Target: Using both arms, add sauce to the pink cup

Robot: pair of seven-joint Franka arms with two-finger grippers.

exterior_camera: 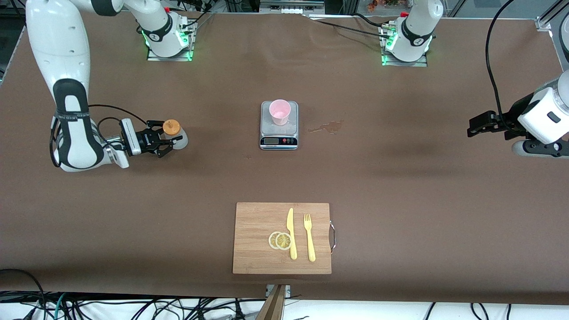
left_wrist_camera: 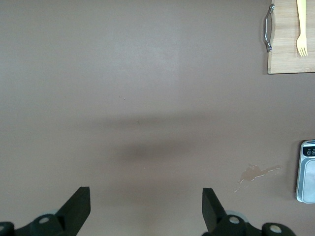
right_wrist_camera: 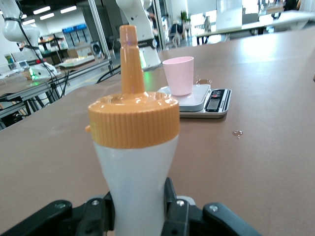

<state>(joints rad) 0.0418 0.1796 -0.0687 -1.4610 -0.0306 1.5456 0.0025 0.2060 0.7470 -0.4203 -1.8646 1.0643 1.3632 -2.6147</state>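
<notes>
The right gripper is clamped on the upright bottle; set it down on the table here and let go. The left gripper waits wide open, empty, above bare counter.

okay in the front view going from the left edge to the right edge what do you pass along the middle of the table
Right claw shut on the sauce bottle → pink cup on the scale → brownish spill stain → left claw, waiting, open.

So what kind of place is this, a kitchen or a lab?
Probably a robotics lab set up like a kitchen: two bolted-down arms, the right pincer closed on a sauce bottle, a pink cup on a scale.
</notes>
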